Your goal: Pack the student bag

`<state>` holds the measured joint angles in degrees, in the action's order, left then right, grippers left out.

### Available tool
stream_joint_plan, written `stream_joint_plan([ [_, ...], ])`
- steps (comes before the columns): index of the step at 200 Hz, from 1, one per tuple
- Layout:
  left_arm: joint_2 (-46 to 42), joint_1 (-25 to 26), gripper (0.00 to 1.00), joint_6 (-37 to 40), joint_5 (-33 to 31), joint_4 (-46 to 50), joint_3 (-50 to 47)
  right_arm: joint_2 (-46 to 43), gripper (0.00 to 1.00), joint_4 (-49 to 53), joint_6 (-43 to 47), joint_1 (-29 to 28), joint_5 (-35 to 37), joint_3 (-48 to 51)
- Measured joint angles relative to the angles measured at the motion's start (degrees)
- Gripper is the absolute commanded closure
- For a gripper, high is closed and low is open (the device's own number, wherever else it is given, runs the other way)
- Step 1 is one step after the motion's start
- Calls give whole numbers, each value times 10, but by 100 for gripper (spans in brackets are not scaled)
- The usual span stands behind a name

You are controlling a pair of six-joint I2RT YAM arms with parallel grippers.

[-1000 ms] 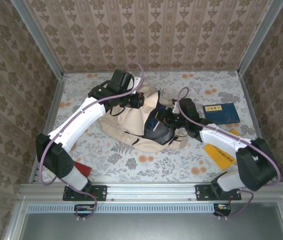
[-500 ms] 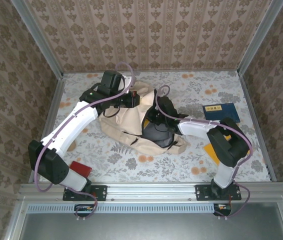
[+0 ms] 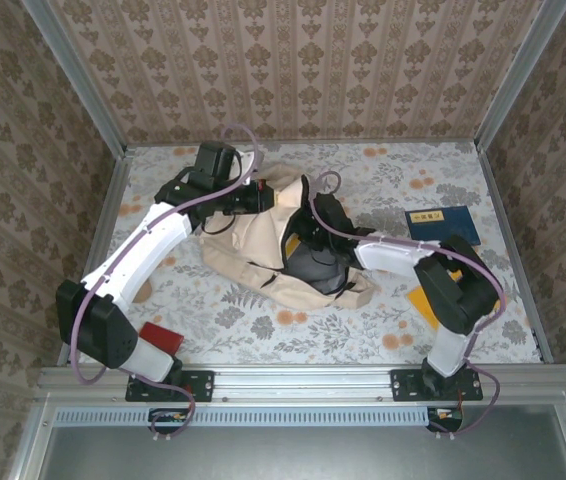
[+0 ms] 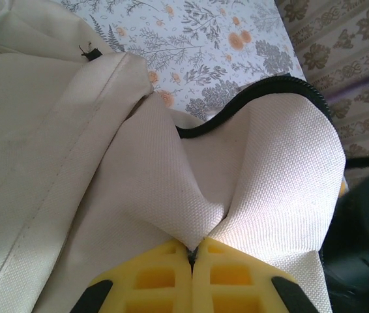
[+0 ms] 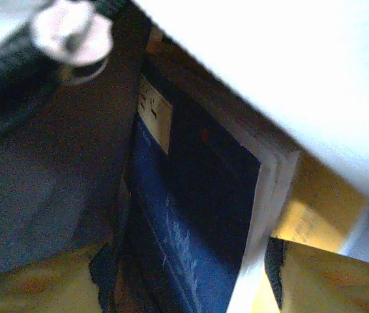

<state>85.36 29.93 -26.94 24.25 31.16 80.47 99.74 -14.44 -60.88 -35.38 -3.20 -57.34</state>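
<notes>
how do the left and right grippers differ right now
The left gripper has its jaws shut, pinching a fold of the cream fabric student bag; the right gripper has its jaws apart, a dark blue book between them. The left sits at the bag's rim, the right inside its dark opening. Both have yellow fingers.

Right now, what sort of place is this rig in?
Probably a staged robot test booth, not a real room: wallpapered panels held in an aluminium frame, a floral-print table, a student bag laid out as a prop.
</notes>
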Motion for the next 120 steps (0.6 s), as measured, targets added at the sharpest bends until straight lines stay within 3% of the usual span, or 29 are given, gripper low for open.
stream_joint_plan([
  [48,0,-16,100,-5,2,-10,-7,-150,35,39,43,22,-7,96],
  [68,0,-23,100,-5,2,-11,-17,-213,30,84,66,45,-9,126],
  [92,-2,-37,100,0,1,0,-30,-298,24,158,92,108,1,145],
  [120,-16,-66,100,9,-2,22,-43,-343,19,227,125,236,-1,140],
])
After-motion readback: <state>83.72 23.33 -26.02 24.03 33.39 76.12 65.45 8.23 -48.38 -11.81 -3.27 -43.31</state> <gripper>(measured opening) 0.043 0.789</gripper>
